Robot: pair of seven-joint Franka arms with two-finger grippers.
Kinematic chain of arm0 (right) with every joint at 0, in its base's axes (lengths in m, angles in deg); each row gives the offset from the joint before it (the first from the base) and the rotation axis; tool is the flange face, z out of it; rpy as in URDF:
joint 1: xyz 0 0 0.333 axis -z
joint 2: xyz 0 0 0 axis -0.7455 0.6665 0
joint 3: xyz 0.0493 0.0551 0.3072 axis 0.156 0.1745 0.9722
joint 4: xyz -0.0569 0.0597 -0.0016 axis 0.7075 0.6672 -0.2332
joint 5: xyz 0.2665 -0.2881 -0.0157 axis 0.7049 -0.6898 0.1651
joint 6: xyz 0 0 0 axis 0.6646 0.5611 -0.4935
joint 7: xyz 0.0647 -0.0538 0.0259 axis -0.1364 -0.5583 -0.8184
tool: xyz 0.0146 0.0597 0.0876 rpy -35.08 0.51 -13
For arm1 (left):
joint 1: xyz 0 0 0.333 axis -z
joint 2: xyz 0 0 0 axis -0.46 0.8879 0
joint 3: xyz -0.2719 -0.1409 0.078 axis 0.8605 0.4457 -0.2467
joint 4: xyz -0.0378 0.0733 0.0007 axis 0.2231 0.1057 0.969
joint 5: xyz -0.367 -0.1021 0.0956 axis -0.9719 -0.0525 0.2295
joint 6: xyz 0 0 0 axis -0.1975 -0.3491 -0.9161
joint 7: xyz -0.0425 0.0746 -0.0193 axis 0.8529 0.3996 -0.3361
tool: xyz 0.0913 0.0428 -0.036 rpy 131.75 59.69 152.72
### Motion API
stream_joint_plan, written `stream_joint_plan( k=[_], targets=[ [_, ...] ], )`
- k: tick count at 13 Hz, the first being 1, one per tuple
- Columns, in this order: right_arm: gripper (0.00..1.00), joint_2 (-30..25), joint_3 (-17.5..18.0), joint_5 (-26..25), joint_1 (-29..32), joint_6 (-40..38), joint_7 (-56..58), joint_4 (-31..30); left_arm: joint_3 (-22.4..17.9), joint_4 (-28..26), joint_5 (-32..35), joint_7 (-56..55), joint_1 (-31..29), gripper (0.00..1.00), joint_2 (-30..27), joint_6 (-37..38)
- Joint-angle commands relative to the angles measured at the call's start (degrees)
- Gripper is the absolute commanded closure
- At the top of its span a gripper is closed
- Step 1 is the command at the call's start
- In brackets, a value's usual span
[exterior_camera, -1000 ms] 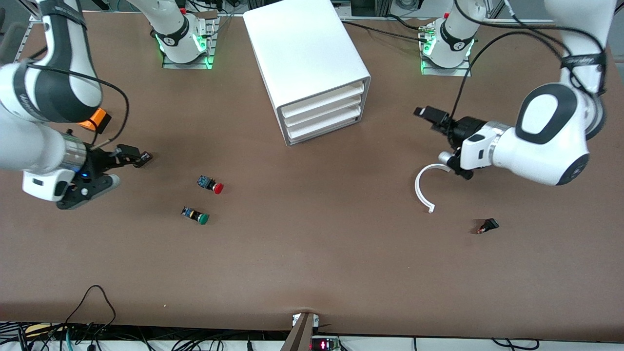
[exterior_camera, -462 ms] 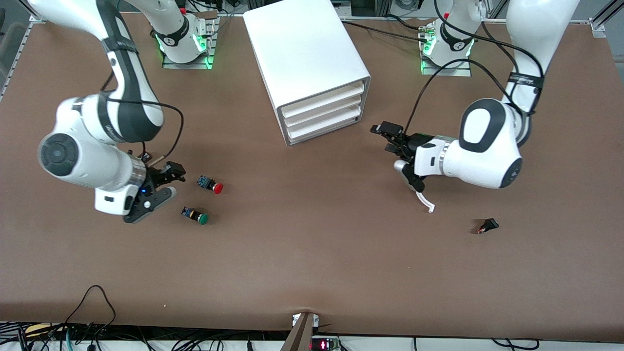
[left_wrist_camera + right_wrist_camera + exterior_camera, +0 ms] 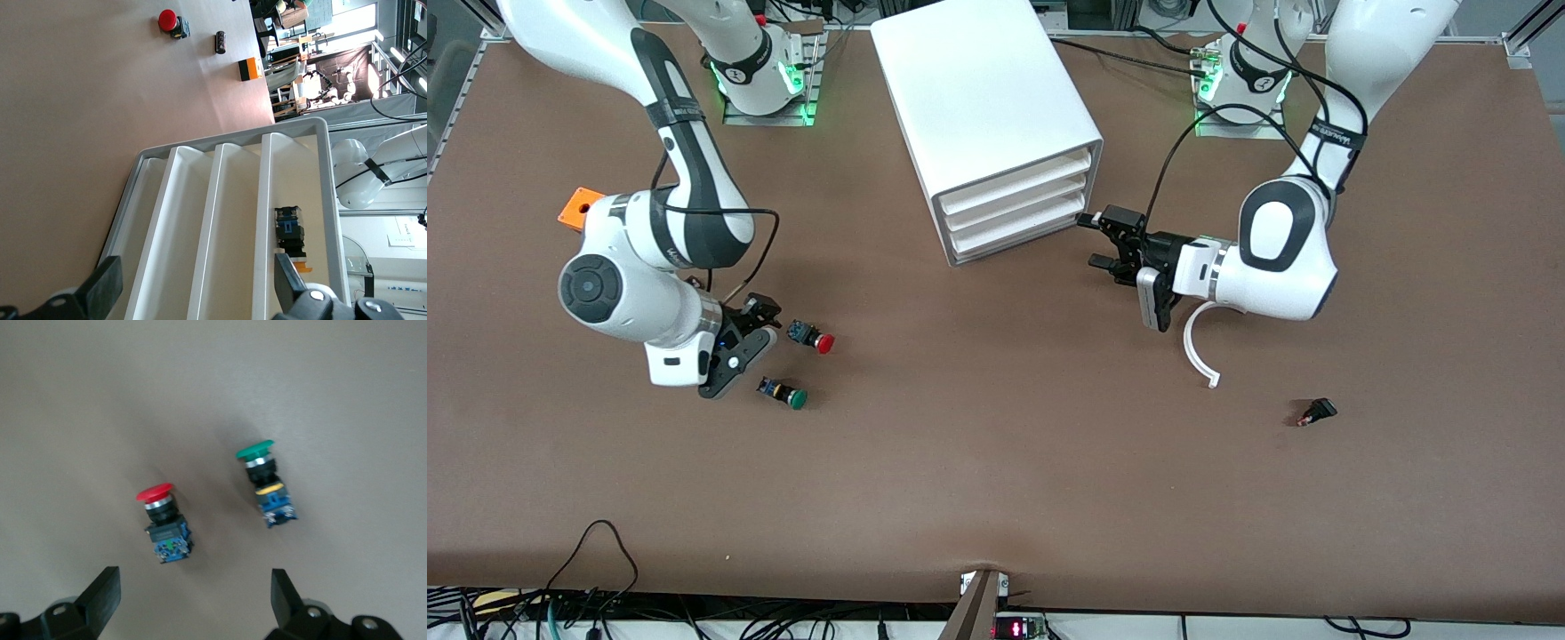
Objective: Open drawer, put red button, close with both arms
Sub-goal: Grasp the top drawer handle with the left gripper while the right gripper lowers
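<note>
The red button (image 3: 815,338) lies on the table (image 3: 996,480), well in from its edges, toward the right arm's end, with the right gripper (image 3: 758,322) spread just beside it. The left gripper (image 3: 1104,240), fingers spread, sits at the closed drawer (image 3: 1016,212) fronts

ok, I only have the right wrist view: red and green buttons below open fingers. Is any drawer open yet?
Observer: No. All three drawers sit flush in the cabinet.
Operator: Where's the left gripper?
Observer: The left gripper is open, just in front of the drawer fronts, at the cabinet's corner toward the left arm's end.
Operator: Anything else near my side?
Observer: An orange box lies farther from the front camera than the red button, toward the right arm's end. The right gripper hangs beside that button.
</note>
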Motion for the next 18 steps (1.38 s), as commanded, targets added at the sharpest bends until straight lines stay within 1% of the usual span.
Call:
stream_joint_plan(
  k=[1, 3, 5, 7, 8, 10, 11, 12, 13, 14, 16, 17, 18],
  targets=[
    [0.00, -2.03, 0.86, 1.18, -0.02, 6.62, 3.48, -6.92, 3.06, -5.25, -2.16, 1.73, -0.91, 0.00, -3.76, -1.77],
    [0.00, -1.77, 0.86, 1.18, -0.20, 11.82, 7.96, -10.18, 3.25, -6.66, -2.25, 4.10, 0.05, 0.00, -2.88, -2.47],
    [0.00, -1.68, 1.03, 1.18, -0.20, 12.80, 9.99, -11.24, 4.82, -9.72, -2.34, 5.15, 0.50, 0.00, -3.22, -7.45],
    [0.00, -1.16, 1.21, 1.18, -0.28, 12.89, 10.17, -11.33, 5.53, -10.18, -2.43, 5.69, 0.67, 0.01, -2.53, -9.93],
    [0.00, -0.46, 1.21, 1.18, -0.98, 12.98, 10.17, -11.25, 5.71, -10.18, -3.13, 5.69, 0.85, 0.04, -2.27, -10.47],
    [0.00, 0.33, 1.21, 1.26, -3.26, 14.99, 10.09, -11.25, 8.94, -10.97, -7.07, 5.69, 0.76, 0.16, -2.35, -10.82],
    [0.00, 1.21, 1.21, 1.35, -3.45, 15.79, 10.09, -11.25, 9.31, -11.67, -7.70, 5.69, 0.85, 0.21, -2.44, -12.56],
    [0.00, 1.65, 1.12, 1.35, -3.62, 16.75, 10.17, -11.25, 9.49, -11.85, -7.70, 5.69, 1.37, 0.32, -2.26, -13.28],
    [0.00, 2.09, 1.12, 1.35, -3.71, 17.11, 10.17, -11.25, 9.57, -11.85, -7.79, 5.69, 2.33, 0.35, -2.18, -14.33],
    [0.00, 2.53, 1.12, 1.35, -3.71, 17.29, 10.17, -11.25, 9.66, -12.03, -7.79, 5.69, 2.52, 0.34, -2.17, -15.64],
    [0.00, 2.80, 1.04, 0.92, -3.62, 17.29, 10.87, -11.07, 9.75, -12.03, -7.88, 5.69, 3.48, 0.35, -1.65, -15.92],
    [0.00, 3.15, 0.95, 1.26, -3.62, 17.37, 12.96, -10.90, 9.84, -12.03, -7.88, 5.69, 3.57, 0.48, -1.65, -15.92],
    [0.00, 3.41, 0.77, 1.26, -3.54, 18.16, 13.68, -10.89, 9.75, -12.03, -7.88, 5.69, 3.48, 0.67, -1.73, -15.92]
  ],
)
